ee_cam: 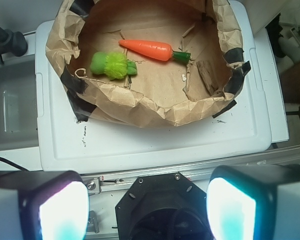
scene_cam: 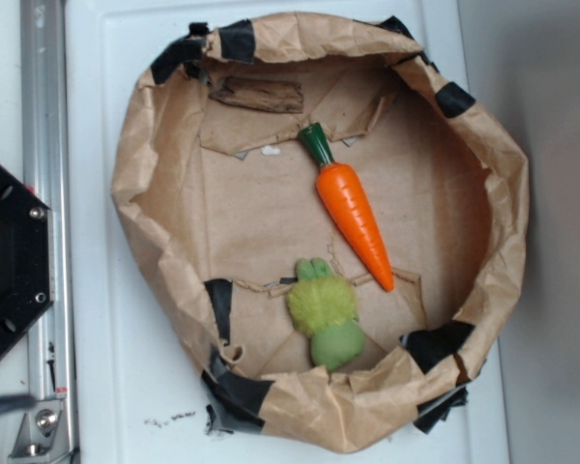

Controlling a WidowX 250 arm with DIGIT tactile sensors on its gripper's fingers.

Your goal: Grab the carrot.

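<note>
The carrot [scene_cam: 353,208] is glossy orange with a dark green stem cap. It lies flat inside a brown paper bowl [scene_cam: 507,193], stem toward the bowl's back and tip toward the front right. From the wrist camera the carrot [ee_cam: 149,48] lies across the far part of the bowl [ee_cam: 155,112]. My gripper [ee_cam: 147,207] is open, its two fingers wide apart with nothing between them. It hangs well back from the bowl, over the black robot base [ee_cam: 165,207]. The gripper does not appear in the exterior view.
A fuzzy yellow-green plush toy [scene_cam: 326,311] lies just beside the carrot's tip; in the wrist view the plush toy [ee_cam: 112,65] sits left of the carrot. The bowl stands on a white tray [scene_cam: 101,319]. A metal rail [scene_cam: 46,145] and the black base [scene_cam: 10,261] are at the left.
</note>
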